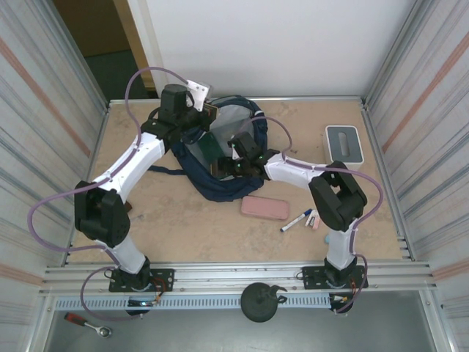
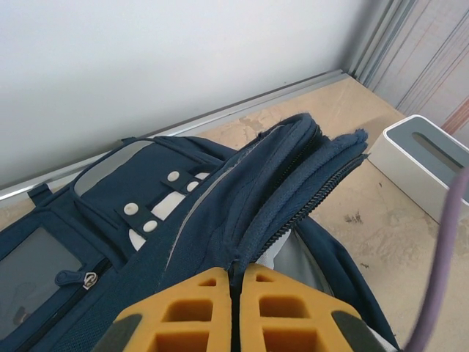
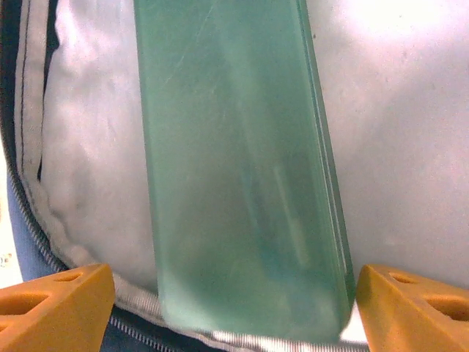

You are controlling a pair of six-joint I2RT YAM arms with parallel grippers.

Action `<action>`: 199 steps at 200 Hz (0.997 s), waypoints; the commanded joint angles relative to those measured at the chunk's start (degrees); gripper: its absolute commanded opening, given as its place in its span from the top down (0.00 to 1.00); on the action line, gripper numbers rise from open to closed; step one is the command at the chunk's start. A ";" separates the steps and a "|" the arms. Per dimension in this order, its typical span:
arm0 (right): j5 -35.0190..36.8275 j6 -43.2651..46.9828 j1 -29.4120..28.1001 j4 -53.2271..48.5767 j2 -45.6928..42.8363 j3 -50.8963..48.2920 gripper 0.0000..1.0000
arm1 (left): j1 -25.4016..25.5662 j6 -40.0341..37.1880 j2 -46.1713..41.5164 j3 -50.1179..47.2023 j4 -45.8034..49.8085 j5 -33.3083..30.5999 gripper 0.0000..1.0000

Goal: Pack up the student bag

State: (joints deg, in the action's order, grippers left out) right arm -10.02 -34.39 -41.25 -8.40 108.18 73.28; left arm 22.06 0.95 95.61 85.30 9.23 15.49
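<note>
Navy-blue fabric student bag (image 1: 220, 187) lies at mid-table toward the far wall, between the two arms. In the top view its long axis runs roughly near-to-far, the far end leaning right, and the mouth faces up. One dark strap trails off to the left on the tan table (image 1: 183, 227). Left wrist view: front panel with white studs and a grey patch faces up on the left side, and the zipped rim runs away toward the far wall. Left gripper (image 2: 236, 282) has its yellow fingers pressed together on that rim's fabric, at the bag's far-left edge. Right gripper (image 3: 234, 293) reaches into the mouth with its fingers (image 3: 66, 293) apart. They flank a flat translucent green slab (image 3: 242, 183) without pinching it; the slab rests lengthwise against the pale lining. Outside the bag: a pink oblong pencil case (image 1: 264, 207) and a white-barrelled marker (image 1: 297, 220) nearer the right base, and a white-grey box (image 1: 343, 143) by the right wall.
</note>
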 commanded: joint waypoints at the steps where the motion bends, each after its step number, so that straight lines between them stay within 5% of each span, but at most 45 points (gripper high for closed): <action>1: 1.61 1.00 -0.97 -0.12 -3.58 -3.48 0.20 | -0.51 1.07 -2.25 -0.63 -5.97 1.34 1.00; 56: -0.29 -0.15 -1.29 2.34 0.79 -0.28 0.48 | -0.53 1.60 -2.80 -1.81 -5.90 1.71 1.00; 101: -0.01 -1.57 0.00 5.66 5.66 6.96 0.59 | -0.53 2.10 -4.11 -3.37 -5.89 1.99 1.00; 155: -3.59 -4.29 3.43 10.10 10.90 14.71 0.59 | -0.53 2.66 -4.92 -4.53 -5.73 1.73 1.00; 199: -2.15 7.74 3.56 7.30 -7.68 -4.12 0.35 | -0.52 2.04 -4.83 -4.89 -5.61 1.37 1.00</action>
State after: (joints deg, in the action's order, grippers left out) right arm -11.97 -34.85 -37.23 0.45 113.03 78.35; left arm 22.06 2.00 94.17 80.86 6.98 16.51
